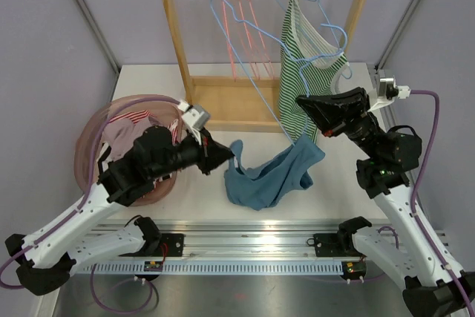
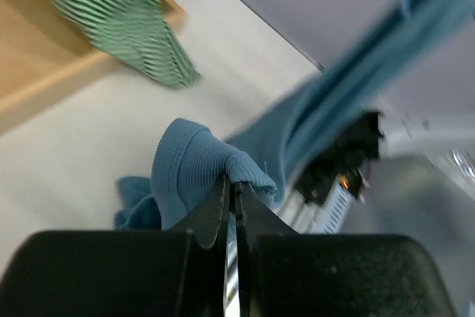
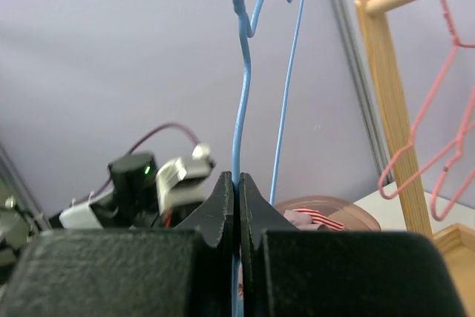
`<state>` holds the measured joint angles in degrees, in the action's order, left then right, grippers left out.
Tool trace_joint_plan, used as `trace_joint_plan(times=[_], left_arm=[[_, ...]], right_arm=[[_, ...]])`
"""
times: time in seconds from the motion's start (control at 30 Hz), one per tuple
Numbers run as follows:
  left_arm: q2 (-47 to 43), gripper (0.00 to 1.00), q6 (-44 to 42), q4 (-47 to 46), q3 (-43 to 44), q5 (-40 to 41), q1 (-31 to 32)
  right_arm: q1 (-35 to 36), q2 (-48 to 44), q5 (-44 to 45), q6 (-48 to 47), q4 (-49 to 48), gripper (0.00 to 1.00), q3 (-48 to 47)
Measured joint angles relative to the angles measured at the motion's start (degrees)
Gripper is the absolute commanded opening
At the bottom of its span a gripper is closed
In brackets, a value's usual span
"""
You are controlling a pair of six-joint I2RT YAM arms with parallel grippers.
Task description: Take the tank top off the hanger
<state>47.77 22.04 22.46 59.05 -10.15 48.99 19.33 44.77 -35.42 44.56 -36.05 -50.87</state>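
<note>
A blue tank top [image 1: 271, 176] hangs bunched in the air at centre. Its right end rises to the lower corner of a tilted blue wire hanger [image 1: 248, 72]. My left gripper [image 1: 231, 157] is shut on a fold at the top's left end. The left wrist view shows the jaws [image 2: 232, 183] pinching the blue knit [image 2: 194, 165]. My right gripper [image 1: 300, 100] is shut on the blue hanger's wire, held above the table. The right wrist view shows the jaws [image 3: 237, 178] closed on that wire [image 3: 241, 102].
A wooden rack [image 1: 178, 35] stands at the back with pink hangers [image 1: 241, 5] and a green striped tank top [image 1: 297, 72] on another blue hanger. A pink round basket [image 1: 90, 135] with clothes sits at the left. A metal rail [image 1: 245, 231] runs along the front.
</note>
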Motion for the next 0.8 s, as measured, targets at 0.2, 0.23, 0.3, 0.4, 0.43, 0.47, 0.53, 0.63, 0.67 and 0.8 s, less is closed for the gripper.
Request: trace_joint_plan(times=[0.2, 0.23, 0.3, 0.4, 0.43, 0.47, 0.53, 0.63, 0.67, 0.8], left_arm=[[1.0, 0.00, -1.3, 1.3, -3.7, -1.4, 7.5], [1.2, 0.00, -1.3, 1.6, -3.7, -0.4, 7.5], [1.5, 0.00, -1.2, 2.4, -3.7, 2.0, 7.5], [2.4, 0.00, -1.0, 4.0, -3.7, 6.5, 7.5], [2.7, 0.00, -0.7, 4.6, -3.7, 7.8, 7.5], [3.0, 0.00, -0.5, 5.4, -3.7, 9.4, 7.5], [3.4, 0.00, 0.4, 6.7, -3.7, 12.2, 7.5], [3.5, 0.00, 1.2, 8.5, -3.7, 15.2, 7.5], [3.5, 0.00, 1.4, 9.0, -3.7, 15.9, 7.5], [4.5, 0.00, 2.3, 12.2, -2.8, 20.1, 7.5]], right_arm=[[0.0, -0.3, 10.1, -3.4, 4.0, 0.00, 0.6], [0.0, -1.6, 12.0, -4.8, 4.3, 0.00, 1.1], [0.0, -5.2, 15.3, -7.4, 1.2, 0.00, 4.6], [0.0, -9.5, 17.5, -9.9, -5.4, 0.00, 10.7], [0.0, -10.3, 18.0, -10.4, -8.7, 0.00, 13.0], [0.0, -10.5, 18.5, -10.7, -12.9, 0.00, 15.6], [0.0, -10.1, 18.9, -11.0, -19.1, 0.00, 20.2], [0.0, -8.9, 19.5, -12.4, -23.6, 0.00, 23.6], [0.0, -8.7, 19.5, -13.3, -24.3, 0.00, 23.9], [0.0, -10.6, 20.0, -17.5, -15.4, 0.00, 20.9]])
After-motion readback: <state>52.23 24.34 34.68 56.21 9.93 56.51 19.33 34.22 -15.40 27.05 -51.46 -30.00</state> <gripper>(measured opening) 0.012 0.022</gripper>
